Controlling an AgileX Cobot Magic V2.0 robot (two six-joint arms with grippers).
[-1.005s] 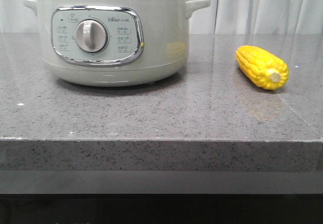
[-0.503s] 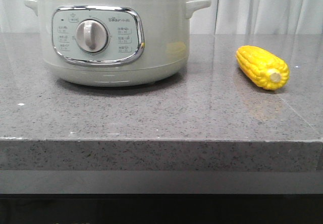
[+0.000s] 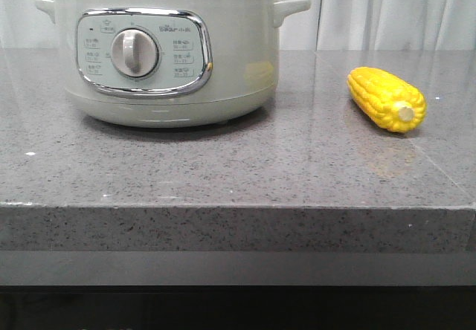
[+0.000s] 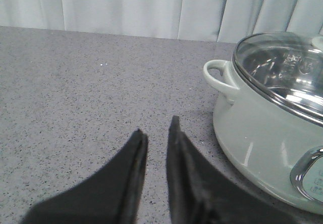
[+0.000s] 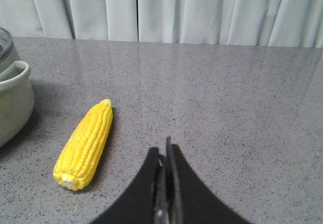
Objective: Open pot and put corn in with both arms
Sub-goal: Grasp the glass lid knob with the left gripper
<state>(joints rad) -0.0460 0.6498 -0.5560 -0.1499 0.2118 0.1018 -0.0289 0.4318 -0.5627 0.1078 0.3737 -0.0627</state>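
Observation:
The pale grey-green pot [image 3: 167, 47] stands at the table's back left, its steel-rimmed glass lid [image 4: 285, 72] on it. The yellow corn [image 3: 386, 98] lies on the table to the right of the pot, stub end toward the front. In the left wrist view my left gripper [image 4: 157, 129] hovers over bare table beside the pot's side handle [image 4: 218, 75], its jaws a small gap apart and empty. In the right wrist view my right gripper [image 5: 164, 146] is shut and empty, a little to the side of the corn [image 5: 86, 143]. Neither gripper shows in the front view.
The grey speckled stone table [image 3: 238, 166] has its front edge close to the front camera. White curtains [image 5: 161, 12] hang behind the table. The pot's control panel with silver dial [image 3: 134, 53] faces the front.

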